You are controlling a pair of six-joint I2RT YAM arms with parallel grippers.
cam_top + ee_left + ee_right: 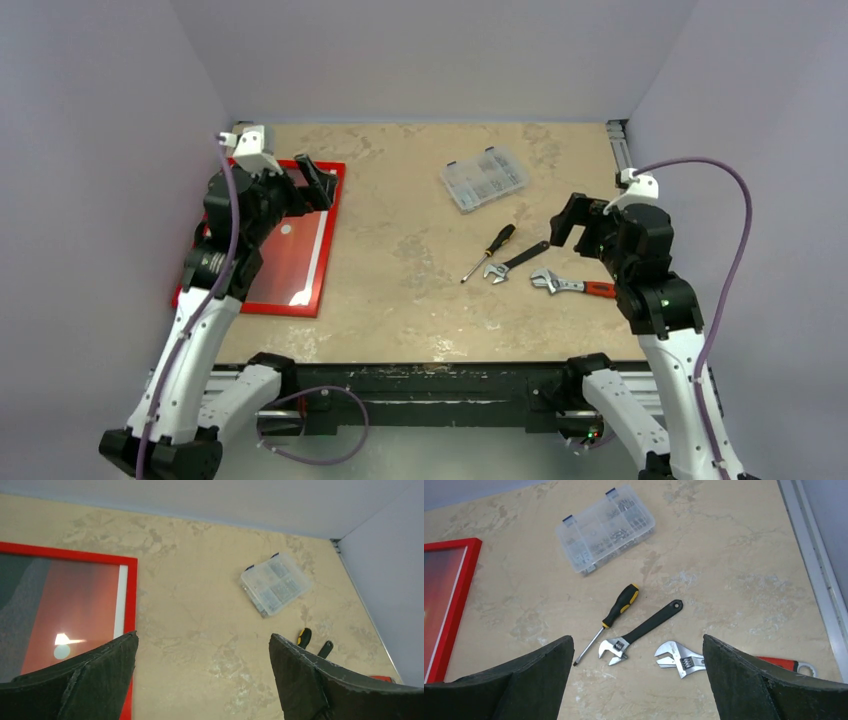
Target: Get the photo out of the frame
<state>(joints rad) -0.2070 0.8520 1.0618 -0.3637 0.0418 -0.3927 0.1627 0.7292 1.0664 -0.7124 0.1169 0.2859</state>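
The thin red frame (331, 238) lies flat at the table's left side with the photo (290, 255) inside it, a red-orange sunset print with a small white sun. My left arm covers the frame's left half. My left gripper (320, 182) hangs open above the frame's far right corner, holding nothing. The left wrist view shows the frame's corner (131, 595) and the photo (75, 610) beside the left fingertip, with bare table between the open gripper's (202, 642) tips. My right gripper (562, 228) stands open over the tools, far from the frame (459, 595), empty in its own view (638, 645).
A clear plastic parts box (484, 178) sits at the back centre. A black-and-yellow screwdriver (490, 250), a black-handled wrench (518, 260) and a red-handled wrench (572, 286) lie right of centre. A metal rail (620, 145) runs along the right edge. Grey walls enclose three sides.
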